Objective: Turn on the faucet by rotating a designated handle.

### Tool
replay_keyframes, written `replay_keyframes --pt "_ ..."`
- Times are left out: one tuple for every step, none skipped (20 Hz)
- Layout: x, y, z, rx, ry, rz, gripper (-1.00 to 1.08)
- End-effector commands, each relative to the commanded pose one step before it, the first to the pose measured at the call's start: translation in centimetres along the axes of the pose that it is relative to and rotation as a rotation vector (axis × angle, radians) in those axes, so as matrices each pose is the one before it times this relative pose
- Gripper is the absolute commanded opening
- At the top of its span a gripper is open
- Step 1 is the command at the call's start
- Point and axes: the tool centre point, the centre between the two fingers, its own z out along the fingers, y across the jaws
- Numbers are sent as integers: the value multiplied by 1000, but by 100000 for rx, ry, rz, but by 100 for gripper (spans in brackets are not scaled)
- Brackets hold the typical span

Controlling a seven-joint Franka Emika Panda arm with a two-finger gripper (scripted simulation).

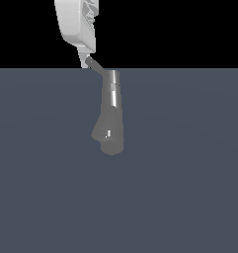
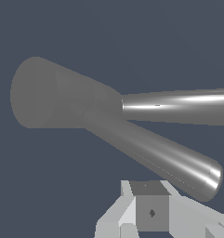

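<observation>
The grey metallic faucet stands in the middle of the exterior view, its wider spout block low down. The handle, a thin grey rod, slants up from the faucet's narrow upper end toward the exterior view's left. My white gripper hangs from above with its fingertips at the rod's free end, touching or nearly so. In the wrist view a rod with a rounded free end passes just beyond my gripper. A second shiny cylinder and a wide grey block join it. I cannot tell how the jaws stand.
A flat dark grey-blue floor spreads around the faucet on all sides. The background above it is black. No other object shows.
</observation>
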Motion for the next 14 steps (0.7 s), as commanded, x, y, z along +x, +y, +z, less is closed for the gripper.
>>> replay_keyframes --pt "1152 939 -16 -1022 212 739 -100" --pt "239 291 -103 -47 0 -50 -100" --pt "240 292 -104 -47 0 -50 -100" --pt "235 290 -100 -58 1 -61 -100" --pt "243 293 -107 -48 1 -50 -100" --pt "0 0 0 0 0 0 -100" --pt "-625 -367 58 400 -21 -596 -100" --pt "689 36 -5 -31 -1 38 -100" --pt "691 36 -5 -30 0 38 -100" --pt "694 36 -5 -30 0 38 -100" --pt "704 30 1 -43 0 54 -100" --pt "678 47 -21 0 0 0 -100" --pt "712 26 6 -52 1 67 -100" --pt "698 34 -6 -30 1 39 -100"
